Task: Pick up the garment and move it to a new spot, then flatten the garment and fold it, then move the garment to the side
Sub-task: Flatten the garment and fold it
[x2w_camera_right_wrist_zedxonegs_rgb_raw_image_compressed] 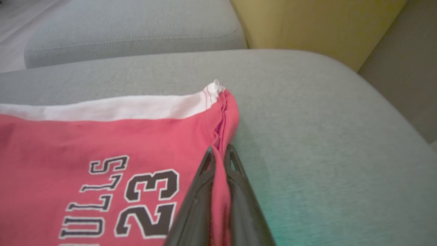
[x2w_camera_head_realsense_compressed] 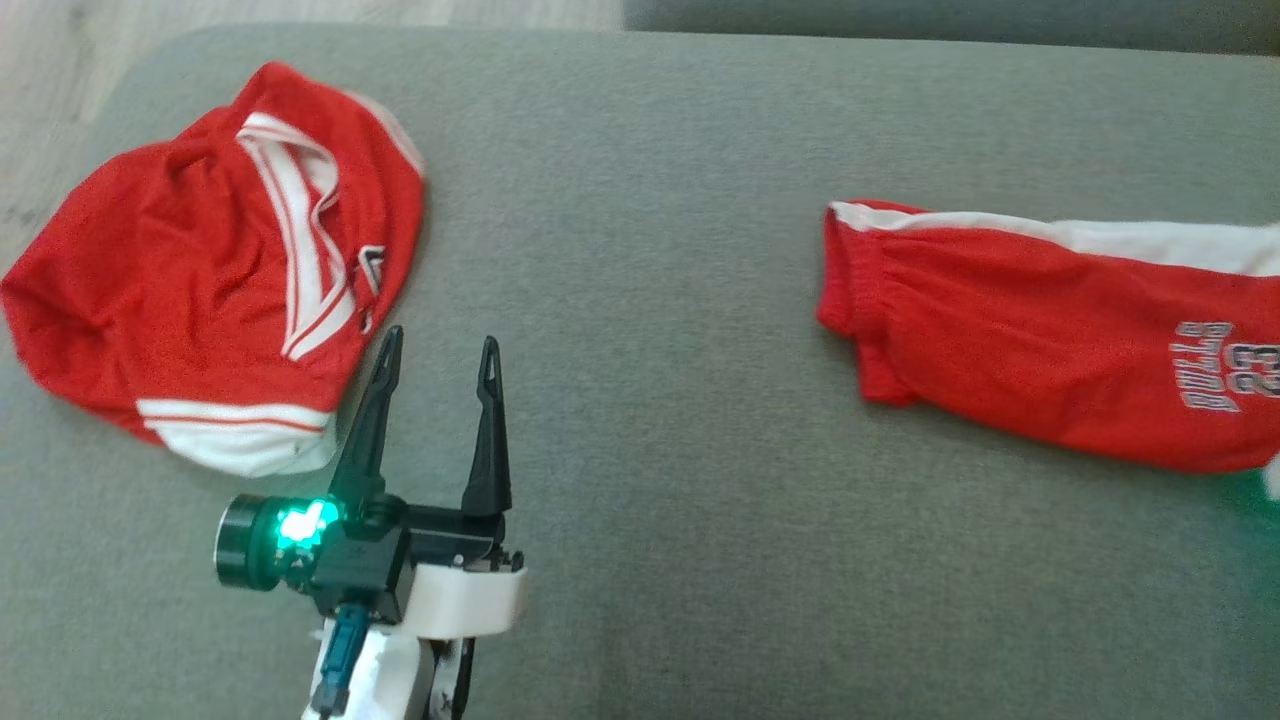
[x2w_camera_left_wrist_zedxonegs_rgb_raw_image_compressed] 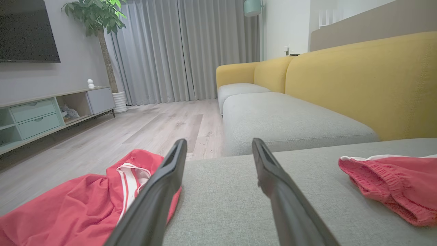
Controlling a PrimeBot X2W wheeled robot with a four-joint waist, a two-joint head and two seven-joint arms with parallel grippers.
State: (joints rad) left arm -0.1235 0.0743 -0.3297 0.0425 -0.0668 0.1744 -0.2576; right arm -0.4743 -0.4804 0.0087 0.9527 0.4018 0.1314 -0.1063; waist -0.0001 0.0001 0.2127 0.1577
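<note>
Red shorts [x2w_camera_head_realsense_compressed: 1020,330] with a white side stripe and "BULLS 23" print lie folded flat on the right of the grey sofa seat [x2w_camera_head_realsense_compressed: 640,420]. In the right wrist view my right gripper [x2w_camera_right_wrist_zedxonegs_rgb_raw_image_compressed: 220,150] is shut on the hem edge of the shorts [x2w_camera_right_wrist_zedxonegs_rgb_raw_image_compressed: 102,136], red cloth pinched between its fingers. A crumpled red jersey [x2w_camera_head_realsense_compressed: 180,270] with white trim lies at the left end of the seat. My left gripper [x2w_camera_head_realsense_compressed: 441,342] stands open just right of the jersey, nothing between its fingers. The left wrist view has that gripper [x2w_camera_left_wrist_zedxonegs_rgb_raw_image_compressed: 219,143] between the jersey [x2w_camera_left_wrist_zedxonegs_rgb_raw_image_compressed: 78,212] and the shorts [x2w_camera_left_wrist_zedxonegs_rgb_raw_image_compressed: 392,184].
The seat's left edge drops to a wooden floor [x2w_camera_left_wrist_zedxonegs_rgb_raw_image_compressed: 136,126]. A yellow backrest [x2w_camera_left_wrist_zedxonegs_rgb_raw_image_compressed: 358,82] runs behind the seat, with another grey cushion [x2w_camera_left_wrist_zedxonegs_rgb_raw_image_compressed: 283,119] beyond. A TV cabinet [x2w_camera_left_wrist_zedxonegs_rgb_raw_image_compressed: 34,116] and a potted plant [x2w_camera_left_wrist_zedxonegs_rgb_raw_image_compressed: 99,20] stand across the room.
</note>
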